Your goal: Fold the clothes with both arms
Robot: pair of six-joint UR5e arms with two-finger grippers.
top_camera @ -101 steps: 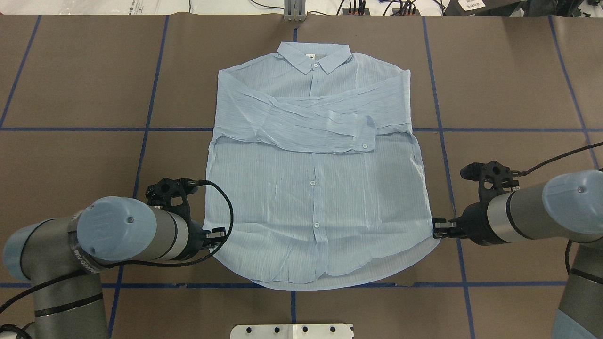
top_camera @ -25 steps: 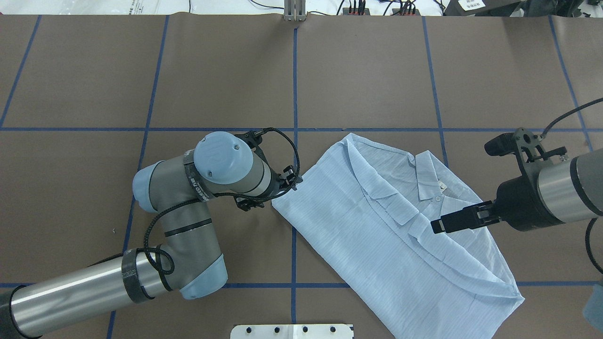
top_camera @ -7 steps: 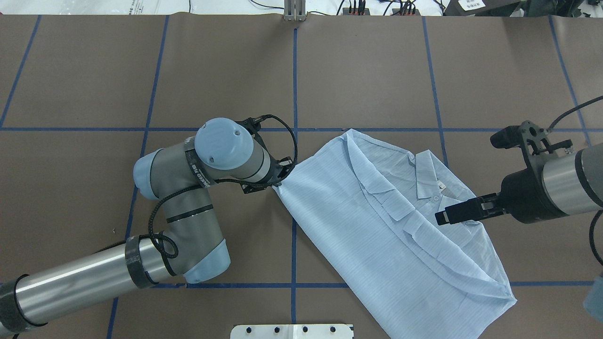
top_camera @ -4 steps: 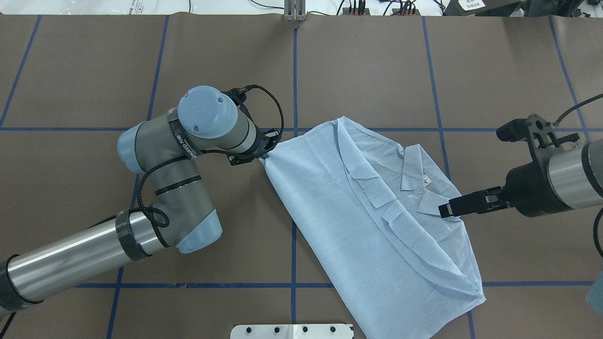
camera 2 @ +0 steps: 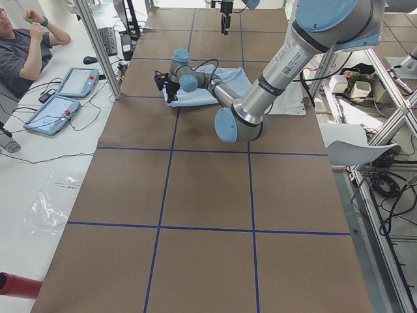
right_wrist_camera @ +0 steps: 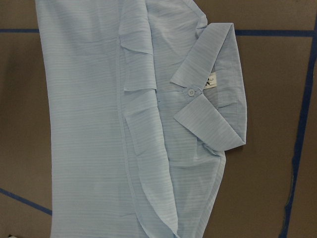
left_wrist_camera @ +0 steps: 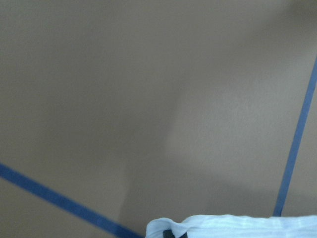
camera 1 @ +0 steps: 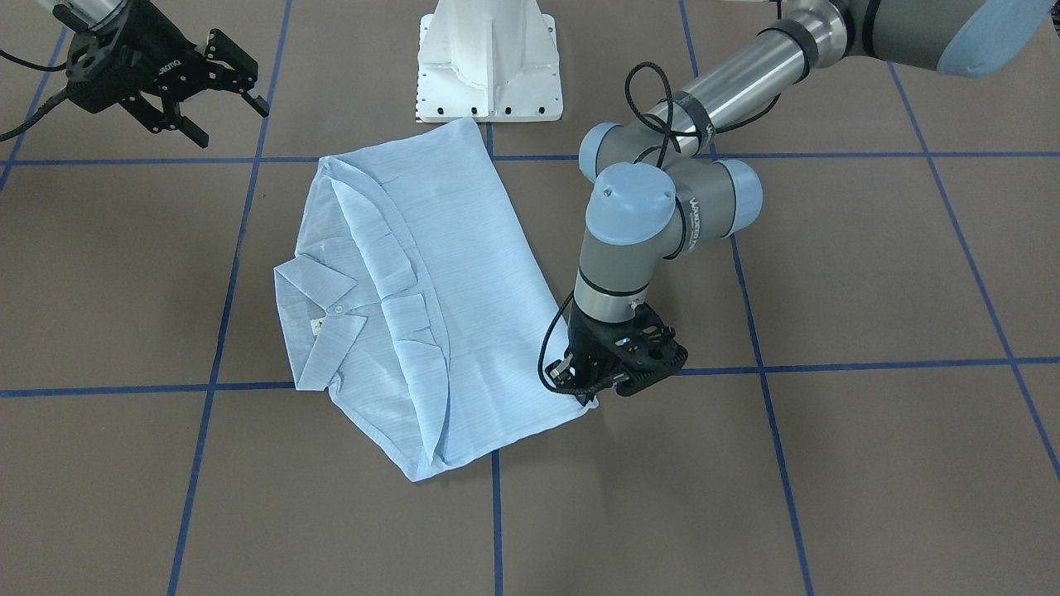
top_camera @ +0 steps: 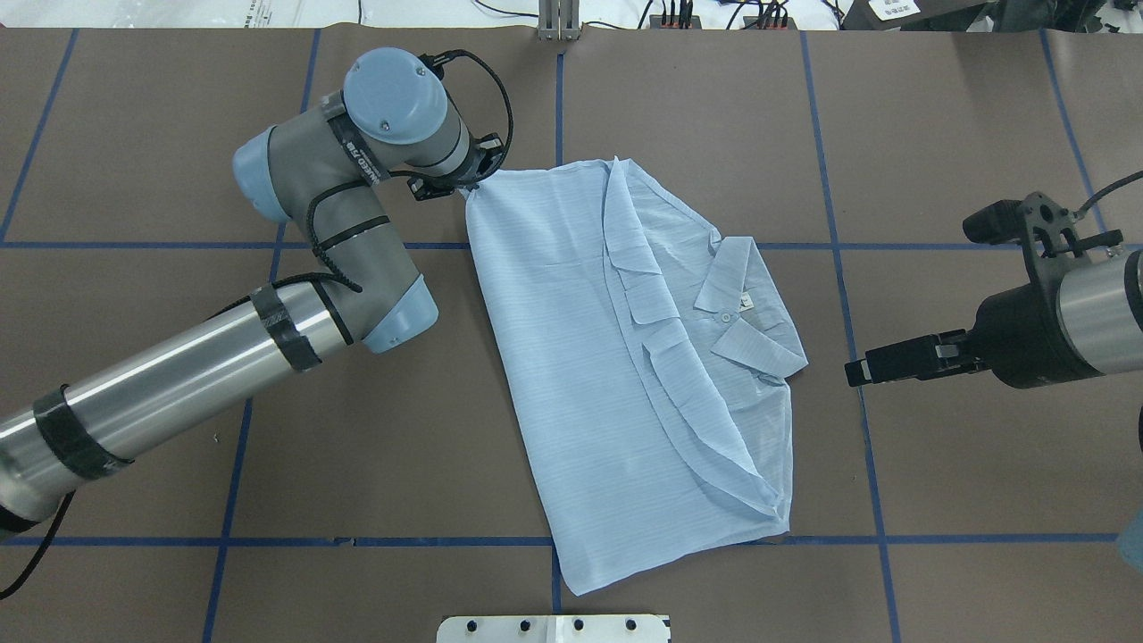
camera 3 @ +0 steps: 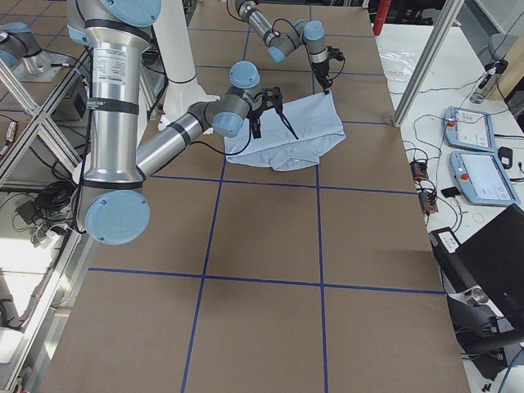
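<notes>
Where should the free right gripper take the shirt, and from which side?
Probably the shirt's near right corner, approached low from the robot's right. The layers there taper to a flat point, clear of the bulky collar, at the open edge facing the right gripper, which hovers open. The left gripper is shut on the far left corner, diagonally opposite.
</notes>
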